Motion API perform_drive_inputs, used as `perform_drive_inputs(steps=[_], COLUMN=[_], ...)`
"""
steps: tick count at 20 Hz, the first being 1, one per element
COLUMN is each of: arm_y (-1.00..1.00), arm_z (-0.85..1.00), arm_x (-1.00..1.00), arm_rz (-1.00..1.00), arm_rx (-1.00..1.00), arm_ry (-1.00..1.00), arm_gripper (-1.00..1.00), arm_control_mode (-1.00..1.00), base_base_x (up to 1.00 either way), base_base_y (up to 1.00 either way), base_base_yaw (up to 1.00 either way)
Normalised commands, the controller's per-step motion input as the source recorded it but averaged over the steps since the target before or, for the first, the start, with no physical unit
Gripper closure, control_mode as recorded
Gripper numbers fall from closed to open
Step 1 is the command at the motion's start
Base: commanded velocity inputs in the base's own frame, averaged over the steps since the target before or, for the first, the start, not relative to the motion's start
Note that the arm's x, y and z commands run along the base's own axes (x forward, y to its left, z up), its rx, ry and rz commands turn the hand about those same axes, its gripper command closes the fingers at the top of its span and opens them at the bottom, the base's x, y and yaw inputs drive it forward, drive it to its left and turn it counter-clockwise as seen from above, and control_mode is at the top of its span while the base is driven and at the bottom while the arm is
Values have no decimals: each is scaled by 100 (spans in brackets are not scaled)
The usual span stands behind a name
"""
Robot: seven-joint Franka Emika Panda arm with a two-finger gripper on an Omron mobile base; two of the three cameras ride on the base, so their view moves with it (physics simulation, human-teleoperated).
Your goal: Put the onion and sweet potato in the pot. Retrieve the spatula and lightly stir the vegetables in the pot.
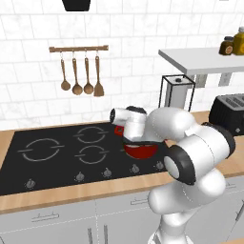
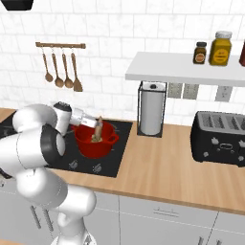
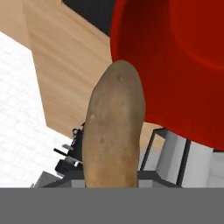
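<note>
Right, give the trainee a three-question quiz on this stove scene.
1. True or false: the gripper holds a sweet potato.
2. The sweet potato hangs over: A) the red pot B) the toaster C) the paper towel holder
3. How many wooden utensils hang on the wall rail?

Key: 1 true; 2 A; 3 four.

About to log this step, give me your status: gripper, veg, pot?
Gripper shut on sweet potato, held upright over the pot on the stove's right burner. Not released yet. Nothing blocking the drop. Spatula on the wall rack.
</note>
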Motion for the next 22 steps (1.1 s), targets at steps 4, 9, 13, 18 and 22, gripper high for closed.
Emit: perform_drive_inputs(steps=[4,9,13,18,22], arm_y=[18,2,0,0,-1], arm_z=[-27,-27,-25,-3,-1], arm_x=[32,9,0,2,1], arm_rz=[10,10,9,6,5], arm_rx=[-4,-1,0,0,0], arm_ry=[1,0,0,0,0], arm_gripper=[100,100,100,100,100], arm_control_mode=[-100,-100,-100,-100,-100], base_base_x=[0,0,0,0,0], base_base_y=[0,0,0,0,0], base_base_yaw=[0,0,0,0,0])
